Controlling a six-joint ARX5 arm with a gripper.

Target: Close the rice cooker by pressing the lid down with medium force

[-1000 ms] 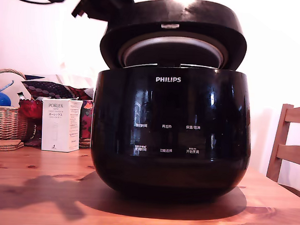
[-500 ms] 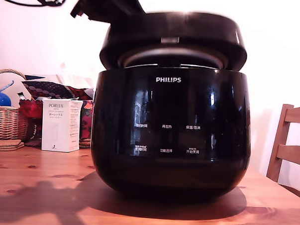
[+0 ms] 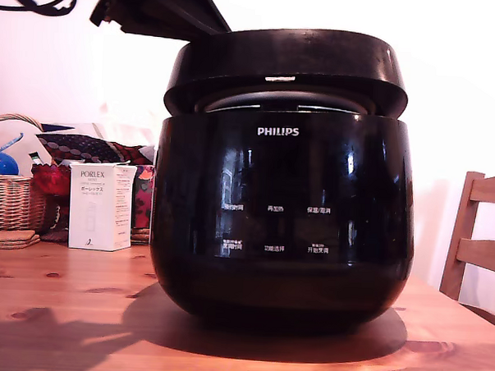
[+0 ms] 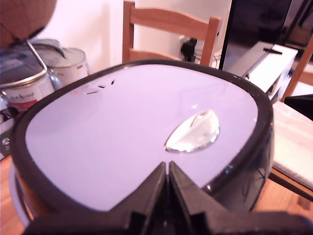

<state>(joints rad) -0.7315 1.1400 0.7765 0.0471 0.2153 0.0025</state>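
The rice cooker point(image 3: 283, 212), a big glossy black pot with a white PHILIPS logo, stands mid-table in the exterior view. The lid point(image 3: 286, 64) hangs low over it, with only a thin gap at the front where the rim of the silver inner plate point(image 3: 284, 101) shows. My gripper point(image 3: 221, 28) reaches in from the exterior view's upper left onto the lid's top. In the wrist view the gripper point(image 4: 167, 169) is shut, fingertips together and empty, resting on the lid's shiny top point(image 4: 122, 142) just short of a silver oval inset point(image 4: 193, 131).
On the wooden table point(image 3: 61, 309), at the exterior view's left, stand a white PORLEX box point(image 3: 100, 205) and a wicker basket point(image 3: 8, 200). A wooden chair point(image 3: 479, 245) is at the right. The wrist view shows a chair point(image 4: 168, 29) and metal cans point(image 4: 34, 73) beyond the cooker.
The lid has swung down from partly open to nearly shut, its inner plate now almost hidden. The arm has come lower with it.
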